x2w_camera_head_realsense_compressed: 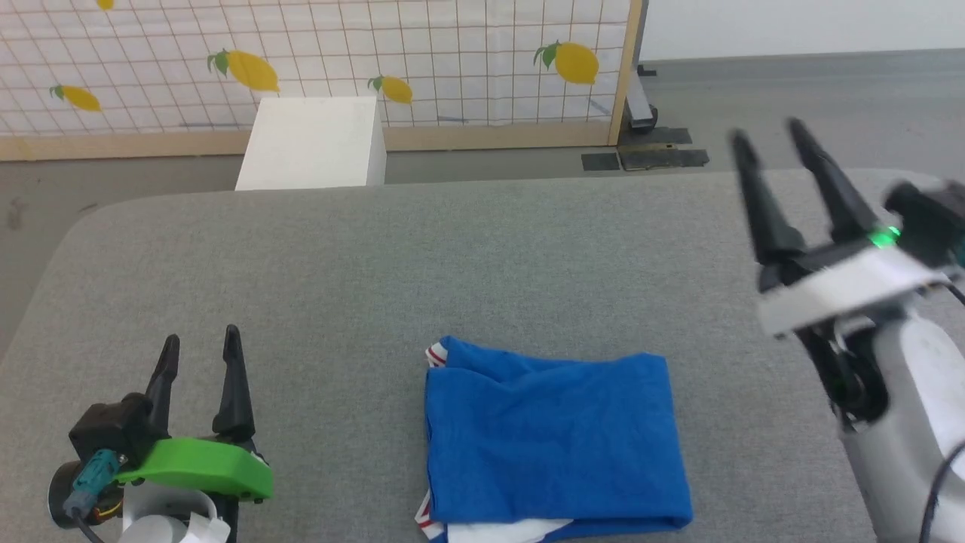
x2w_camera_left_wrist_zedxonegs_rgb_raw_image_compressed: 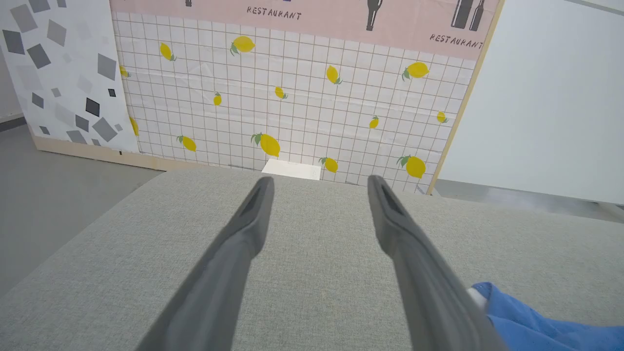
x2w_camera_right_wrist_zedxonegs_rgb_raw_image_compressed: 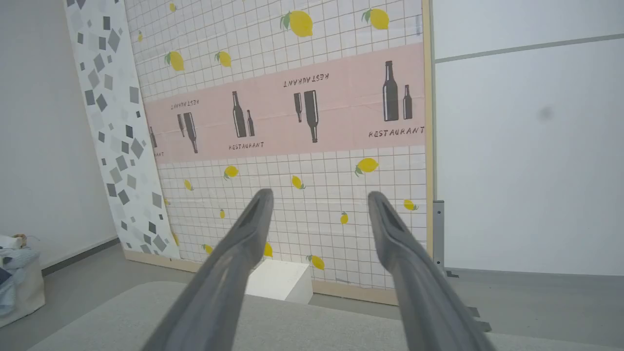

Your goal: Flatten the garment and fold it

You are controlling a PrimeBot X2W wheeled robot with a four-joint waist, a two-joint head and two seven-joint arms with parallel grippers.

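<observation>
The garment point(x2w_camera_head_realsense_compressed: 554, 441) lies folded into a bright blue rectangle on the grey table point(x2w_camera_head_realsense_compressed: 452, 256), near its front edge, with white and red trim peeking out at its left corners and bottom. My left gripper point(x2w_camera_head_realsense_compressed: 200, 343) is held above the table at the front left, well to the left of the garment, open and empty. In the left wrist view the left gripper point(x2w_camera_left_wrist_zedxonegs_rgb_raw_image_compressed: 319, 183) points across the table, and a blue corner of the garment point(x2w_camera_left_wrist_zedxonegs_rgb_raw_image_compressed: 531, 321) shows at the lower right. My right gripper point(x2w_camera_head_realsense_compressed: 769, 136) is raised at the right, above the table, open and empty. The right wrist view has the right gripper point(x2w_camera_right_wrist_zedxonegs_rgb_raw_image_compressed: 319, 197) aimed at the backdrop.
A white box point(x2w_camera_head_realsense_compressed: 313, 143) stands on the floor beyond the table's far edge. Behind it is a lemon-patterned backdrop panel point(x2w_camera_head_realsense_compressed: 377, 53) with a wooden frame. A basket of clothes point(x2w_camera_right_wrist_zedxonegs_rgb_raw_image_compressed: 17, 282) sits on the floor at the far left in the right wrist view.
</observation>
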